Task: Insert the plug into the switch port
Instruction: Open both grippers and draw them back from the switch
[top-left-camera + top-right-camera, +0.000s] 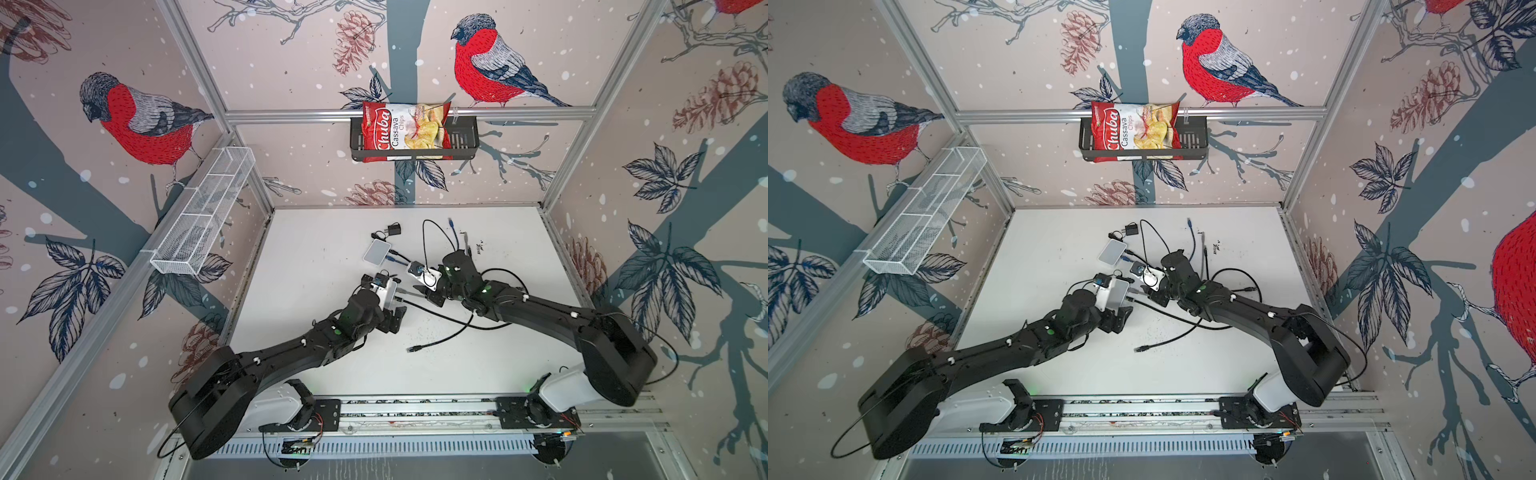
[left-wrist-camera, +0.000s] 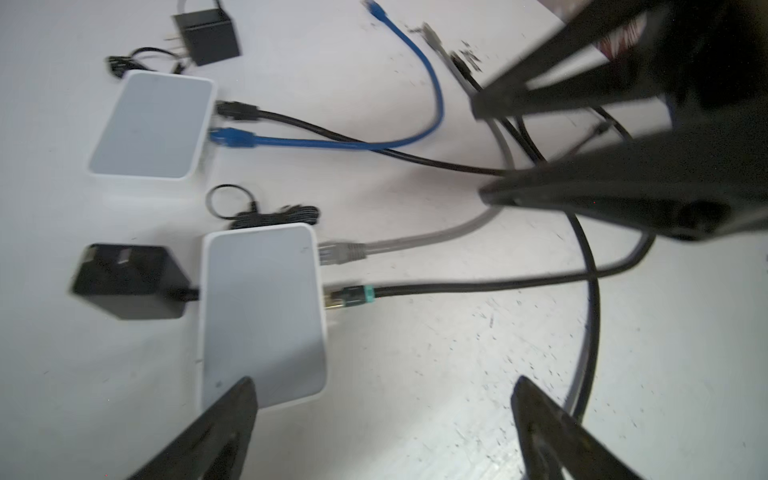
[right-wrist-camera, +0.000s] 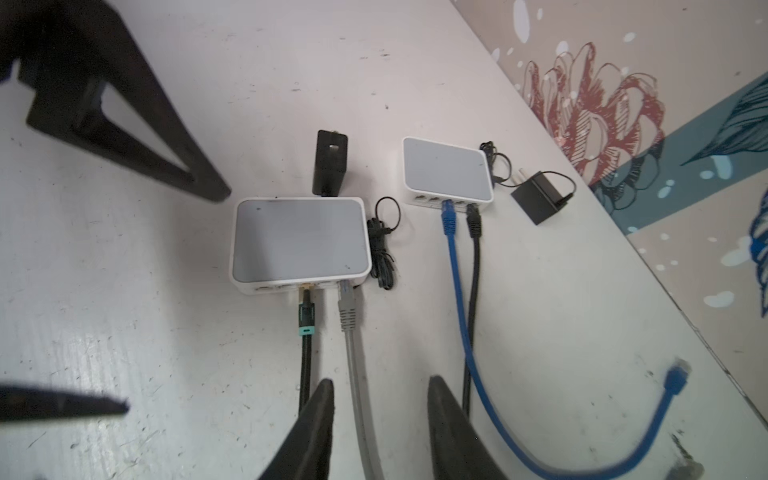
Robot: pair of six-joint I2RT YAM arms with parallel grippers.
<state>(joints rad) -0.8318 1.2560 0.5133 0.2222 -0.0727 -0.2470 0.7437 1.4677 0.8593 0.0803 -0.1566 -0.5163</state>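
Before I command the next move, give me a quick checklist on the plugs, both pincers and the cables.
1. Black plug with teal band in nearer switch: looks inserted, full seating cannot tell.
2. Grey plug beside it in the same switch: ok.
3. Right pincer open, straddling the grey cable without gripping: ok.
4. Left pincer wide open, holding nothing: ok.
5. Farther switch holds blue plug and black plug: ok.
6. Blue cable's free end unplugged on table: ok.
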